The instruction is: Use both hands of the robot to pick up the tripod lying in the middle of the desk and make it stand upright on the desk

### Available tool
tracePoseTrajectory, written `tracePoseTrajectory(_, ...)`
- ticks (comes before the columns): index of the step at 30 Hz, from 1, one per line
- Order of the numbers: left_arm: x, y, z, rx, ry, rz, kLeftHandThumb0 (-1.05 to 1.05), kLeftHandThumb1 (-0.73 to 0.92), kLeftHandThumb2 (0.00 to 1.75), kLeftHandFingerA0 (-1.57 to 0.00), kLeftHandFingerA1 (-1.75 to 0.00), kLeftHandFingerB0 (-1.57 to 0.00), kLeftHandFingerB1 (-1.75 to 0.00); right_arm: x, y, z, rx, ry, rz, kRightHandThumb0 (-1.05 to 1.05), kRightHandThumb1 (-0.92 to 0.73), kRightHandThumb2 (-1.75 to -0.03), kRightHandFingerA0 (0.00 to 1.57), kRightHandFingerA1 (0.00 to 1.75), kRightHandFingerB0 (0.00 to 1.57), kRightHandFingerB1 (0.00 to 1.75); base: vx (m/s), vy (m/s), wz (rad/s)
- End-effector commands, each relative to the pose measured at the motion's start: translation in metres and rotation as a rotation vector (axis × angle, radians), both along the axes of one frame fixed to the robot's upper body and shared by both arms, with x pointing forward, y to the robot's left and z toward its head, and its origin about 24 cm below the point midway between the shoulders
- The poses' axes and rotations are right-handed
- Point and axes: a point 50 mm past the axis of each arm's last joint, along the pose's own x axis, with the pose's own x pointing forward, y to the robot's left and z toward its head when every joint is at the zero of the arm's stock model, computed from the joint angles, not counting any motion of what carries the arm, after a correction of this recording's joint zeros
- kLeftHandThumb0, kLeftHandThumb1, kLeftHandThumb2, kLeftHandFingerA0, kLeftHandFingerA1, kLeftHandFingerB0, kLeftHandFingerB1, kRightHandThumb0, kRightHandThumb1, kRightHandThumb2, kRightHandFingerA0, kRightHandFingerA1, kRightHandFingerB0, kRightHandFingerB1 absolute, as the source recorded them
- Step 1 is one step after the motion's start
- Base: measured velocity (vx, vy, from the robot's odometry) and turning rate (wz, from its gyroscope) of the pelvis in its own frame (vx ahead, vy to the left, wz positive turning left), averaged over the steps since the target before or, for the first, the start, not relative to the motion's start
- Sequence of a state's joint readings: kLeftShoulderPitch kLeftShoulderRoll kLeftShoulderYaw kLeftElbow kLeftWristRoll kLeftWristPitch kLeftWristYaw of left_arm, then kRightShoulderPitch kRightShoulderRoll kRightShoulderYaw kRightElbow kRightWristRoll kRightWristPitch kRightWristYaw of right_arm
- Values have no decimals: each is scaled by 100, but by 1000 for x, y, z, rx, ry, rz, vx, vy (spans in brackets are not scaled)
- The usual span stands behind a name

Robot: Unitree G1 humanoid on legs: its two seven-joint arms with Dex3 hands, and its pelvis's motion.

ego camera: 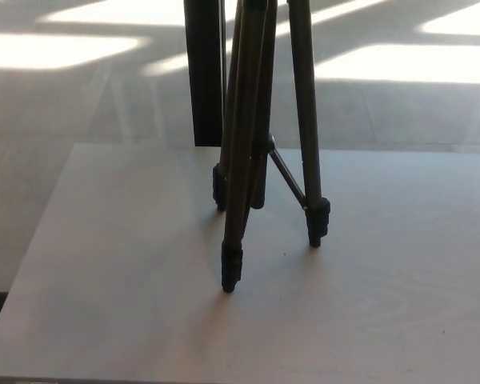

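Head view: a pale bench [128,320] fills the near scene, sunlit floor [64,88] beyond. Tripod [260,152] stands upright at the bench's middle, three feet planted and legs spread. Neither robot hand shows, so their state cannot be told. Task looks complete.

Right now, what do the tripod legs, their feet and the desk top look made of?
Tripod legs: probably metal tube, brownish satin sheen. Feet: black, matte, likely rubber or plastic caps. Desk top: pale wood-look surface with faint grain, possibly laminate; can't confirm.
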State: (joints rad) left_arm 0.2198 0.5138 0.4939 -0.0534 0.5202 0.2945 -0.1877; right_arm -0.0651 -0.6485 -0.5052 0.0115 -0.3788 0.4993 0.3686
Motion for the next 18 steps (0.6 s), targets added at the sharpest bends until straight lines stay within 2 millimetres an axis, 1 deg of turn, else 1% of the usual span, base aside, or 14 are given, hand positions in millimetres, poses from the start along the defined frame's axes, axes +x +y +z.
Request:
tracePoseTrajectory(1,-145,79,-41,-548,-416,573,-66,66,60,-36,-87,-22,-67,-171,-111,-30,82,-547,-812,-83,-77,-64,6,52,26,34,0,0,0)
tracePoseTrajectory(2,-150,79,-49,-583,-429,607,-64,66,59,-39,-88,-26,-67,-171,-111,-40,102,-546,-843,-86,-62,-100,4,51,19,47,0,0,0)
tracePoseTrajectory(3,-155,77,-56,-643,-477,637,-61,64,59,-35,-93,-26,-73,-172,-111,-52,139,-550,-858,-83,-62,-100,3,50,16,47,0,0,0)
tracePoseTrajectory(4,-158,75,-62,-684,-502,652,-59,63,59,-34,-99,-24,-72,-173,-109,-60,176,-566,-889,-81,-77,-64,7,49,23,34,0,0,0)
tracePoseTrajectory(5,-163,73,-71,-714,-503,681,-58,64,59,-35,-101,-27,-72,-172,-106,-68,218,-602,-917,-79,-60,-97,4,49,15,48,0,0,0)
tracePoseTrajectory(8,-186,78,-102,-797,-497,838,-62,52,94,-39,-78,-26,-66,-165,-94,-107,363,-726,-1054,-68,-55,-90,5,59,19,52,0,0,0)
tracePoseTrajectory(9,-190,78,-107,-819,-519,874,-61,67,59,-30,-90,-28,-76,-165,-92,-116,426,-745,-1093,-67,-55,-91,8,59,21,53,0,0,0)
tracePoseTrajectory(11,-192,77,-114,-825,-518,920,-62,67,58,-32,-98,-31,-77,-164,-88,-128,529,-791,-1183,-65,-53,-88,17,62,25,54,0,0,0)
tracePoseTrajectory(12,-195,73,-119,-855,-497,945,-69,53,93,-32,-76,-28,-67,-163,-83,-139,654,-834,-1203,-35,-61,-112,5,57,0,52,0,0,0)
tracePoseTrajectory(13,-199,66,-124,-906,-482,976,-62,69,59,-22,-82,-17,-68,-165,-77,-151,742,-909,-1295,-60,-73,-64,18,63,19,49,0,0,0)
tracePoseTrajectory(15,-200,66,-124,-912,-484,979,-62,69,59,-22,-82,-17,-68,-165,-76,-152,747,-918,-1307,-60,-73,-64,18,63,19,49,0,0,0)
tracePoseTrajectory(16,-202,62,-130,-970,-467,1008,-58,70,61,-20,-78,-14,-65,-159,-68,-168,802,-775,-1234,-60,-86,-65,0,45,0,42,0,0,0)
tracePoseTrajectory(17,-203,60,-131,-966,-443,1003,-58,71,61,-20,-77,-11,-63,-157,-66,-171,818,-766,-1249,-65,-85,-72,0,48,5,47,0,0,0)
tracePoseTrajectory(18,-199,58,-134,-977,-425,999,-57,71,60,-19,-75,-11,-63,-152,-65,-172,938,-916,-1280,-35,-59,-112,4,56,0,52,0,0,0)
